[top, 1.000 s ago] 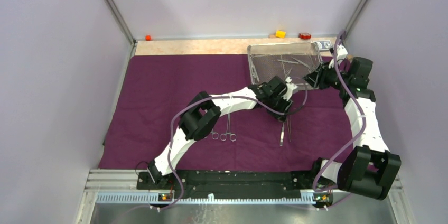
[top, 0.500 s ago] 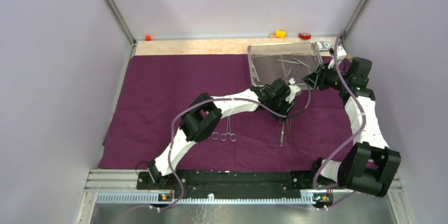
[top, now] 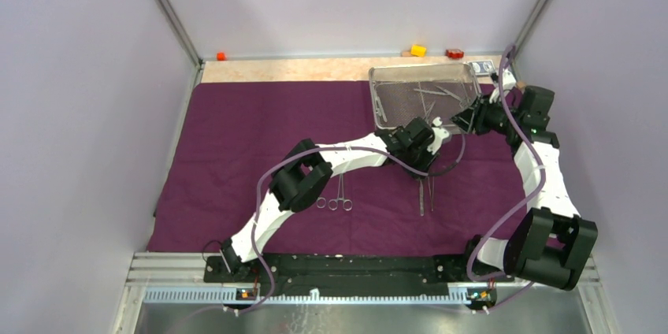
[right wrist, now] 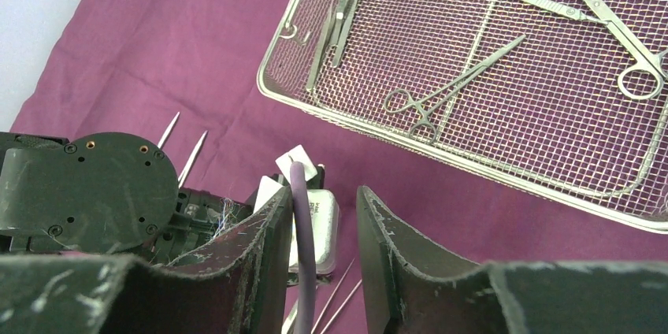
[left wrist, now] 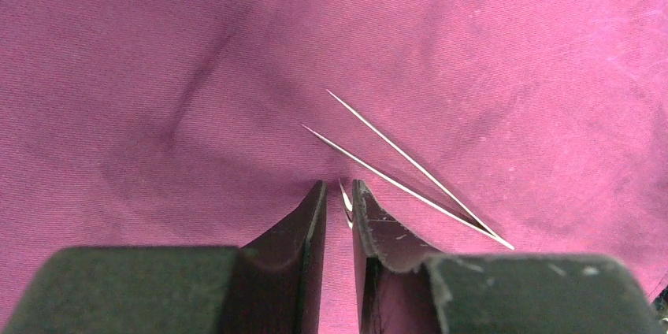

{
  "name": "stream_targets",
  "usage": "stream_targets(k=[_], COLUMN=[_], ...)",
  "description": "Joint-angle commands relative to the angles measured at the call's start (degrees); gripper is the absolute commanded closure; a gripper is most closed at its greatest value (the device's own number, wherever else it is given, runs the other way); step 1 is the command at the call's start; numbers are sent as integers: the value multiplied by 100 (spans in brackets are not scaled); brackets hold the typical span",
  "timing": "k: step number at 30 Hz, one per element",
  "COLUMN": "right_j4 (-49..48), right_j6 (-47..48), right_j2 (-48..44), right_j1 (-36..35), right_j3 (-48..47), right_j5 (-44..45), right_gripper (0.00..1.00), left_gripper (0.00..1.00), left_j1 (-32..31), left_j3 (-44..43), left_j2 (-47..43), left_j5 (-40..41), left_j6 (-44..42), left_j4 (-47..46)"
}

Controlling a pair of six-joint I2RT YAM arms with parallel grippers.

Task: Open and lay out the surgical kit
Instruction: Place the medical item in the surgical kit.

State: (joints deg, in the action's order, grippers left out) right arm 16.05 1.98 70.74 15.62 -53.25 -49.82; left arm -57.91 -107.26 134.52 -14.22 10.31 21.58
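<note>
Since the kit had to be laid out, the cloth [top: 236, 145] lay spread flat over most of the counter [top: 315, 70] as the bed for the steel. An orange block [top: 221, 56] sat at the far left corner, well clear of the work. Two clamps [top: 335, 194] lay side by side near the middle of the cloth, rings toward the arms, in what looked like the start of a row.

Right of them, the left gripper [left wrist: 339, 186] pointed down just above the cloth, its jaws drawn narrow with a sliver of steel between them. Whether they gripped that sliver, I could not tell. Tweezers [left wrist: 394, 180] lay on the cloth just beside the right jaw, tips fanned away from it. The low, narrow pose suited placing or pinching a thin tool.

The tray [right wrist: 543, 90] stood at the cloth's far right and held another clamp [right wrist: 453, 82], scissors [right wrist: 606, 15] and more steel, so the unloading seemed about half done.

A yellow block [top: 417, 50], a red block [top: 454, 53] and a packet [top: 482, 66] sat behind the tray.

The right gripper [right wrist: 323, 192] hung by the tray's near edge, jaws partly apart and empty. The left wrist and its cable sat right below it, crowding any reach there.
</note>
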Motion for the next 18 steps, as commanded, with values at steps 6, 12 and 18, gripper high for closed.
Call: stream_targets(k=[6, 12, 18], right_j4=[-35, -24, -14], right_j6=[163, 152, 145], right_j2=[63, 74, 67], right_j1=[122, 152, 165], right_j3=[-96, -89, -89], right_j5=[-54, -71, -102], right_gripper=[66, 66, 66], left_gripper=[89, 97, 100], left_j1=[-89, -77, -48], left_j3=[71, 522, 836], left_j2=[-295, -650, -870], left_j5=[-413, -709, -913], left_j6=[-311, -573, -733], left_j4=[-131, -532, -800])
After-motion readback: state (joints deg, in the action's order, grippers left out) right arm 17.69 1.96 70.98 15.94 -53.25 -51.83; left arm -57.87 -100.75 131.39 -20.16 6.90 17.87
